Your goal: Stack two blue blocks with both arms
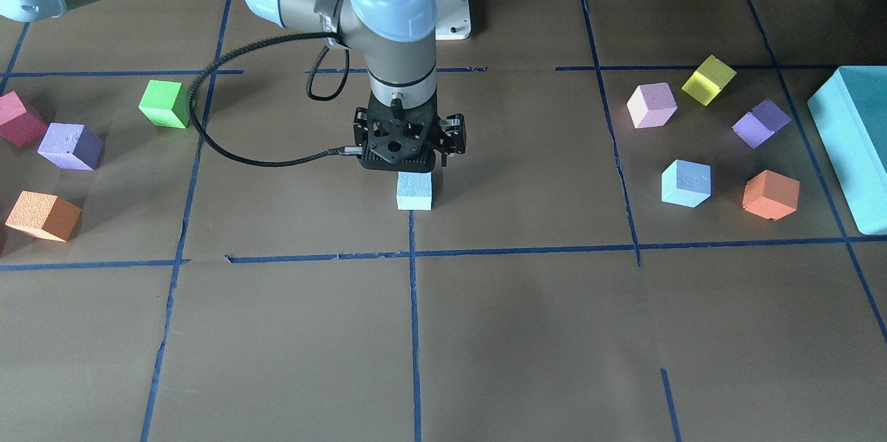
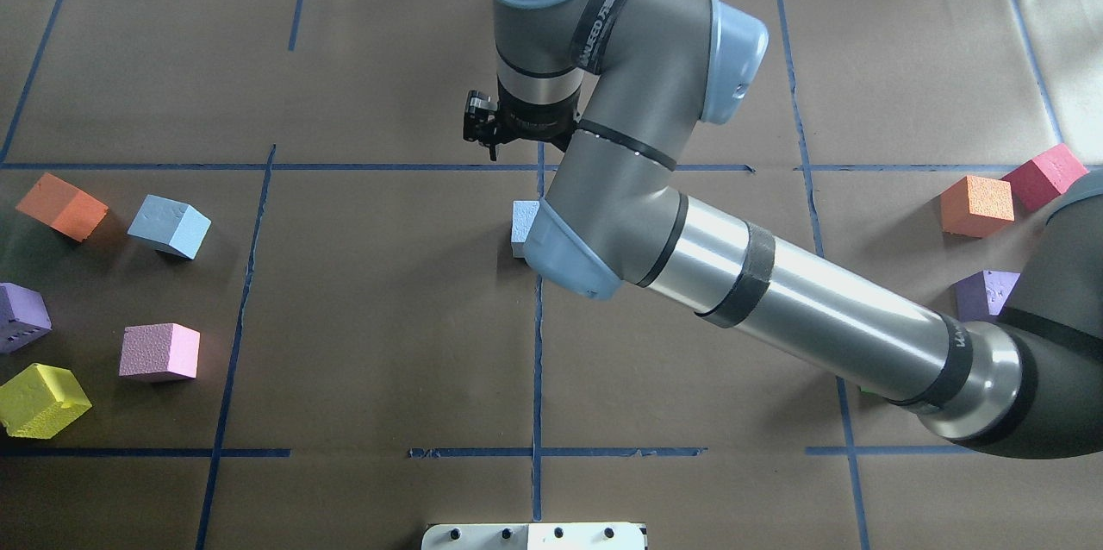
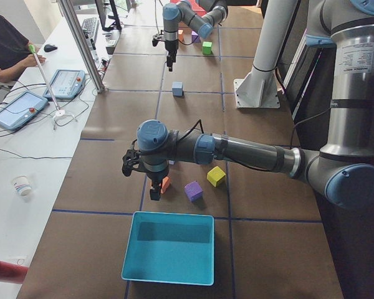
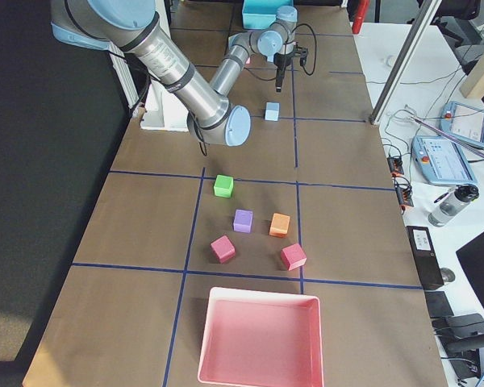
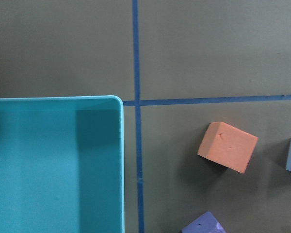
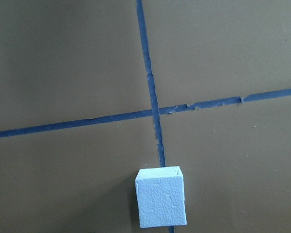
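Central area: one blue block (image 1: 414,190) is recorded on a blue tape line (image 1: 414,303), alone. The right gripper (image 1: 409,147) hangs above it, apart from it. Whether its fingers are spread or pressed together cannot be told. In the overhead view the right arm's elbow (image 2: 573,253) covers most of this block, and only its left edge is seen.

Robot's left side: the second blue block (image 1: 686,183) is found well apart from the first. An orange block (image 1: 770,194) is just beside it, with a purple block (image 1: 761,123), a lilac block (image 1: 651,104) and a yellow block (image 1: 708,80) near. The left gripper (image 3: 153,190) is seen only from the side, by the orange block; its finger state cannot be told.

Containers: a teal box (image 1: 849,144) is noted at the left end, showing only its own teal floor. A pink tray (image 4: 258,343) is noted at the right end, its floor likewise plain pink. A green block (image 4: 223,185) stands nearby.
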`<move>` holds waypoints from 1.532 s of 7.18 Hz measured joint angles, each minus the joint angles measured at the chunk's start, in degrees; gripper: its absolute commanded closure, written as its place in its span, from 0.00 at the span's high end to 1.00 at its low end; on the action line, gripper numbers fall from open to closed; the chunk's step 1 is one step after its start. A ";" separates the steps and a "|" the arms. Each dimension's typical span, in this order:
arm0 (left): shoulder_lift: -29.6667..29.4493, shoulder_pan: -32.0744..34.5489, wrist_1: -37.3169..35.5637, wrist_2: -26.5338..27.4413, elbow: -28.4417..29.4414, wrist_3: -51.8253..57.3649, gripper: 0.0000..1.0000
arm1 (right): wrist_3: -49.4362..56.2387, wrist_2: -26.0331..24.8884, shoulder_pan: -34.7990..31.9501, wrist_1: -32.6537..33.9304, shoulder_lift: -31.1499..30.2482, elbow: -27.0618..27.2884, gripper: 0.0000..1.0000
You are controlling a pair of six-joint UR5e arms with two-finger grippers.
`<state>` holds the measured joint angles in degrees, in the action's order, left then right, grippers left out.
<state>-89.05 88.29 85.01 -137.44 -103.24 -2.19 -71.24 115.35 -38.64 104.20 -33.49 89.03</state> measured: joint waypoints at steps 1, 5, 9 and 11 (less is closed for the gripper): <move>-0.43 -3.14 0.07 -0.01 -2.95 -2.35 1.00 | 1.43 0.84 -2.39 4.53 -1.59 5.80 1.00; -8.81 -18.27 0.38 5.26 -9.08 -9.75 1.00 | 27.34 5.85 -17.76 14.82 -18.91 25.23 1.00; -9.79 -29.68 22.40 11.90 4.54 -23.42 1.00 | 52.55 12.33 -32.08 14.58 -33.78 27.69 1.00; -9.66 -32.10 26.86 12.73 8.34 -25.65 1.00 | 58.76 13.50 -36.16 14.60 -37.42 27.06 1.00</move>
<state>-98.71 56.19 111.87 -124.71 -94.90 -27.85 -12.48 128.84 -74.79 118.80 -70.92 116.09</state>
